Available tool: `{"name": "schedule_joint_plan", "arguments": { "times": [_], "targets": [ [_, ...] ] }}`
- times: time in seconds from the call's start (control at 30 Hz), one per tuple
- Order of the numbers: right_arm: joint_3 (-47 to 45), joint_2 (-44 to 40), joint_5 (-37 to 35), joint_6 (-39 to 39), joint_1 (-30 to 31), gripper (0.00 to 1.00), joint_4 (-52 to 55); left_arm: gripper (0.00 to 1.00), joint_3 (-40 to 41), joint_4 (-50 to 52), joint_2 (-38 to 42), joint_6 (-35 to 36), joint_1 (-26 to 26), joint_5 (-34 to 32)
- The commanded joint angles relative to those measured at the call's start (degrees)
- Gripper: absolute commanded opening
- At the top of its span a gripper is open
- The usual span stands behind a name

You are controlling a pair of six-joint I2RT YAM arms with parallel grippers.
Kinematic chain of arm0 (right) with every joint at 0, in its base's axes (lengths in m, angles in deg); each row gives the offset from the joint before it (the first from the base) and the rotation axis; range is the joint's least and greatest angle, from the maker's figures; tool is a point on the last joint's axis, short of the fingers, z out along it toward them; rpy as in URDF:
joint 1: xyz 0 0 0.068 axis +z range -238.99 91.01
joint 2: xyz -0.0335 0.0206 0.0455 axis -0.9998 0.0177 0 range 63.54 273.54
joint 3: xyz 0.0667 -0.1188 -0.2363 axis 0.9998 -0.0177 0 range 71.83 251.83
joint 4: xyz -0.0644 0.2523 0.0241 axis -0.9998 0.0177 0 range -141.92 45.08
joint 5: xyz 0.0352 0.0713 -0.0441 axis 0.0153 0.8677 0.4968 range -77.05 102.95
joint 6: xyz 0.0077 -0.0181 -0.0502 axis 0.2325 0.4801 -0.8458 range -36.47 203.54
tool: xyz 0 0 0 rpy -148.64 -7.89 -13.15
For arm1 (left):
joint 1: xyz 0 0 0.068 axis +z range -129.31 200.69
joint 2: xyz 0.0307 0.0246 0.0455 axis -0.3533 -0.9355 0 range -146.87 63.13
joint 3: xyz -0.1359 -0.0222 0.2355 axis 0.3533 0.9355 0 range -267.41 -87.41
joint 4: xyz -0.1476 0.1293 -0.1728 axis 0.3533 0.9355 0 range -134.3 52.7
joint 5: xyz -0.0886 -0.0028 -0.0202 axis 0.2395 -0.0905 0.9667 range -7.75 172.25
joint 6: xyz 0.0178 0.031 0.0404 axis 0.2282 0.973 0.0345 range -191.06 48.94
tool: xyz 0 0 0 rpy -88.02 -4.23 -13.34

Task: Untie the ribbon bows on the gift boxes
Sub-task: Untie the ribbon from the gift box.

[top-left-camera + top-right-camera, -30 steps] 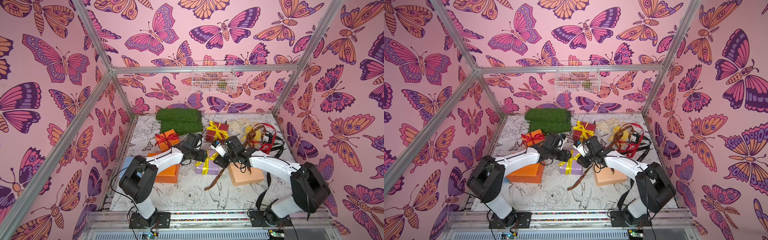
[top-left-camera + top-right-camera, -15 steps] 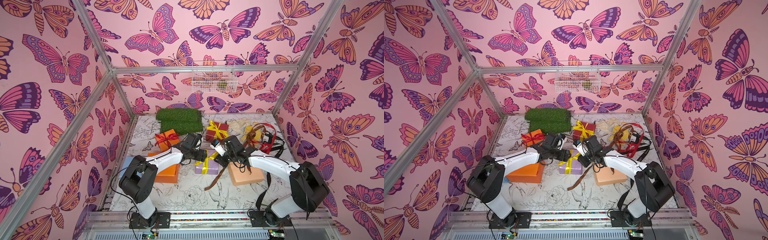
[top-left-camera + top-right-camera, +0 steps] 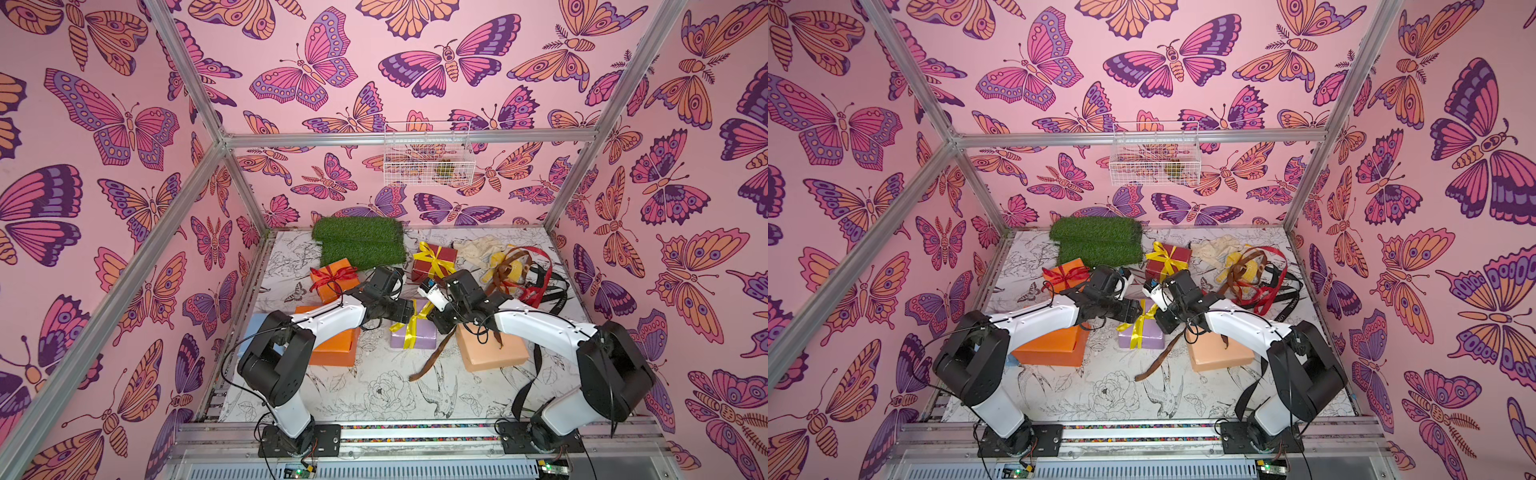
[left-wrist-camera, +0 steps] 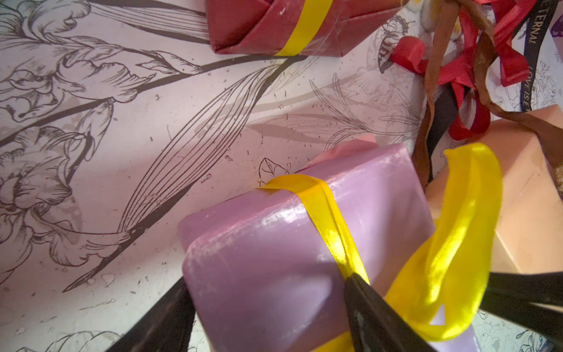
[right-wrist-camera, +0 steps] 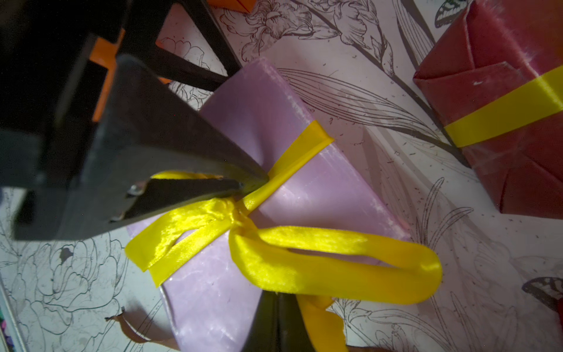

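Note:
The lilac gift box (image 3: 415, 338) lies mid-table with a yellow ribbon bow (image 5: 335, 265) still knotted on top. My left gripper (image 4: 266, 280) holds this box: one finger lies against its side, the other presses on top by the ribbon band. My right gripper (image 5: 278, 297) is shut just under the bow's long loop, which hides its tips. A yellow tail (image 5: 320, 326) runs out beside the closed fingers. In both top views the two grippers meet over the box's far end. A dark red box (image 3: 436, 262) and an orange box (image 3: 334, 280) keep their bows.
A bare orange box (image 3: 336, 345) lies under my left arm, and a peach box (image 3: 492, 351) under my right. A loose brown ribbon (image 3: 432, 357) trails between them. Loose red, brown and black ribbons (image 3: 528, 278) pile at the back right. A turf mat (image 3: 357, 243) lies at the back.
My right gripper's jaws have closed under the yellow bow. Both arms and the lilac box have stayed where they were.

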Motion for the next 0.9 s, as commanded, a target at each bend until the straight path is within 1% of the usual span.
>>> {"name": "schedule_joint_plan", "arguments": {
  "times": [0.0, 0.3, 0.47, 0.57, 0.73, 0.87],
  "targets": [
    [2.0, -0.4, 2.4, 2.0, 0.3, 0.00, 0.7, 0.77, 2.1, 2.4, -0.8, 0.5, 0.6, -1.1],
    [2.3, -7.4, 7.0, 6.0, 0.1, 0.00, -0.1, 0.77, 2.3, 2.6, -0.6, 0.5, 0.8, -1.3],
    [4.2, -10.5, 10.4, 8.1, -1.0, 0.00, -1.1, 0.77, 2.8, 2.6, 0.0, 0.2, 0.8, -1.5],
    [4.8, -12.8, 12.2, 10.0, -1.8, 0.00, -2.9, 0.78, 2.9, 2.7, 0.0, 0.3, 0.9, -1.5],
    [4.1, -16.8, 13.6, 14.2, -3.1, 0.00, -9.2, 0.78, 3.3, 2.9, 0.8, 0.2, 0.9, -1.7],
    [5.6, -17.5, 14.0, 14.9, -3.8, 0.00, -9.2, 0.78, 3.6, 2.9, 0.6, 0.1, 0.9, -1.5]
  ]
}}
